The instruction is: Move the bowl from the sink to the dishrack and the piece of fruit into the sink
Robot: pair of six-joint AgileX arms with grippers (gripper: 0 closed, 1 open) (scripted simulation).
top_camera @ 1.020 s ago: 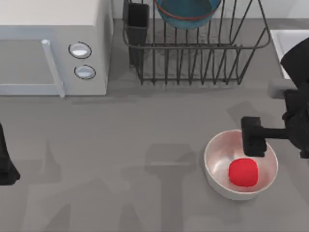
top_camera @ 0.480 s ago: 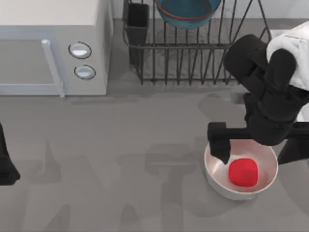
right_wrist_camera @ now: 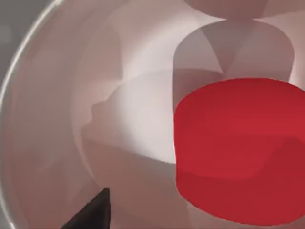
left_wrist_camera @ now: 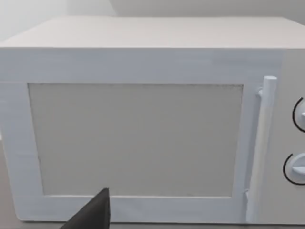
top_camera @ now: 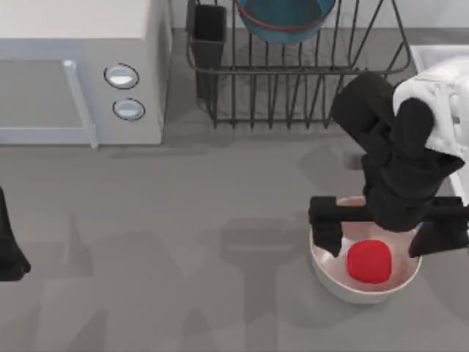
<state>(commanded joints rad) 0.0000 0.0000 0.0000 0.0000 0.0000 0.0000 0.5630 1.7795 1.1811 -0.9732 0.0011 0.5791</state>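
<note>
The fruit lies in the white bowl at the counter's 4 o'clock. The right gripper hangs over it, fingers spread, straddling it. The teal bowl sits in the dishrack at 12 o'clock; the sink lies at 2 o'clock. The left gripper is parked at 9 o'clock; I cannot tell its state.

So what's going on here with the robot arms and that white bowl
The right gripper is open over the white bowl near the table's right side, one finger on each side of the piece of fruit lying inside it, not yet closed on it. The teal bowl already sits in the dishrack at the back, so that half looks done. The sink is at the right edge. The left arm is parked at the left edge, facing the microwave.
</note>
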